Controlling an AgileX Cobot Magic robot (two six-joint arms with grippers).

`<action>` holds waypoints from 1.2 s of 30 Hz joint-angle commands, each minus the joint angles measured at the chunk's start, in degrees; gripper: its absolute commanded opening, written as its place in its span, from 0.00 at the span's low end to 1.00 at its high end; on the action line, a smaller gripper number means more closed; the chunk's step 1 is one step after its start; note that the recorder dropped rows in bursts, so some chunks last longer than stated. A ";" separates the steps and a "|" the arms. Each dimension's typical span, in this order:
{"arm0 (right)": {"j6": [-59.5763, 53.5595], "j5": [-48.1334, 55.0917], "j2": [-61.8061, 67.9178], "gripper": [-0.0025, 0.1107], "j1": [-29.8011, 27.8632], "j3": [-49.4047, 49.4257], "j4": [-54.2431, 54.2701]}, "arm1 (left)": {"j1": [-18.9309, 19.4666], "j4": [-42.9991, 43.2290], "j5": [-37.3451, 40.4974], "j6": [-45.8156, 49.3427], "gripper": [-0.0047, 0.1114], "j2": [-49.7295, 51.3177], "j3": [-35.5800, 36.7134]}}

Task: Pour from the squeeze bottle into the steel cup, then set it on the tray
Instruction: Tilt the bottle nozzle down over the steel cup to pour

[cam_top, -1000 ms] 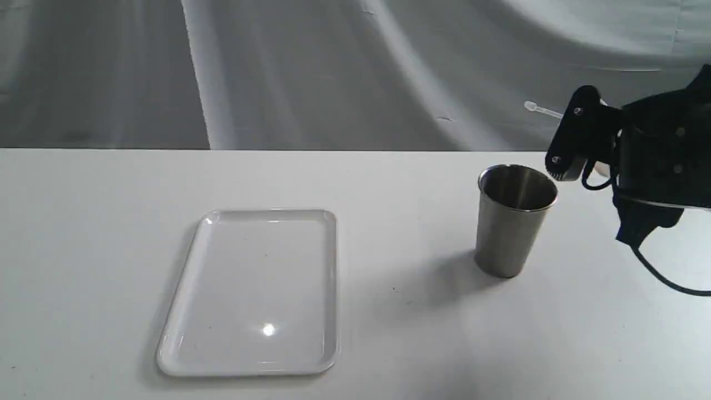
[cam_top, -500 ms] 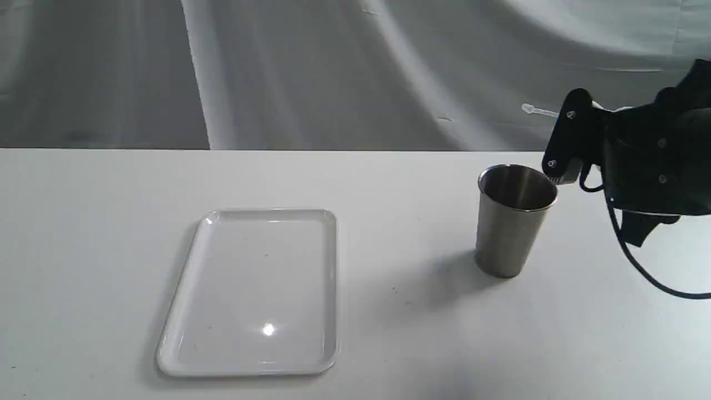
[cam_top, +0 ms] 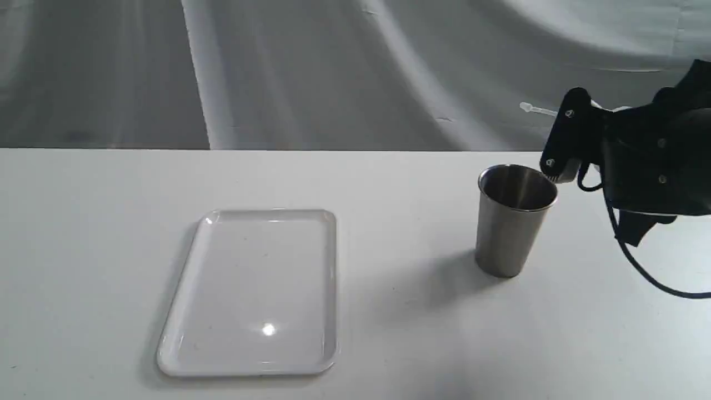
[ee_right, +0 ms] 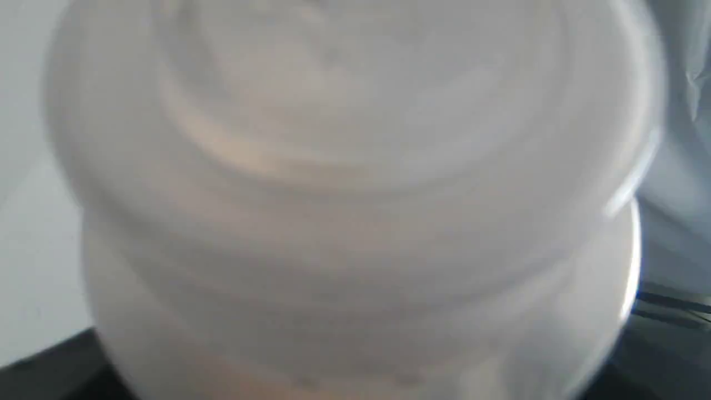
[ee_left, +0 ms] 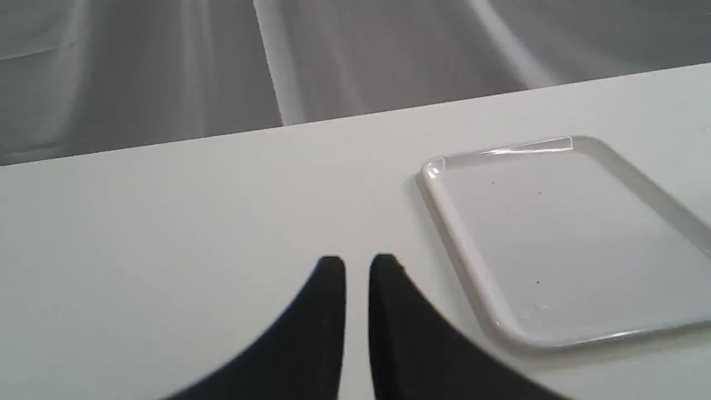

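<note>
A white bench (cam_top: 389, 344) under grey drapery (cam_top: 278, 72) is carrying the tray (cam_top: 253, 364) lower left and the steel cup (cam_top: 514, 222) right, while the right end effector (cam_top: 572, 144) is gripping the squeeze bottle (ee_right: 355, 183) beside the cup's rim and the left end effector (ee_left: 357, 264) is sitting nearly closed.

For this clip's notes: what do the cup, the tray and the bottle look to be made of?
The steel cup looks like brushed metal: grey satin wall, bright rolled rim. The tray seems to be glossy white plastic, with a sharp light glint on its floor. The squeeze bottle looks like translucent whitish plastic, though the close view is blurred.
</note>
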 commanded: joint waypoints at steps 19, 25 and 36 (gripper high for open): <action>3.41 3.14 6.53 0.35 0.30 -0.42 -12.62 | -0.18 0.03 -0.37 -0.10 0.11 -0.28 0.25; 3.41 3.39 6.53 0.35 0.30 -0.42 -16.36 | -0.18 0.03 -0.37 -0.10 0.11 -0.28 0.25; 2.80 4.77 6.53 0.35 0.30 -0.42 -18.92 | -0.18 0.03 -0.37 -0.10 0.11 -0.28 0.25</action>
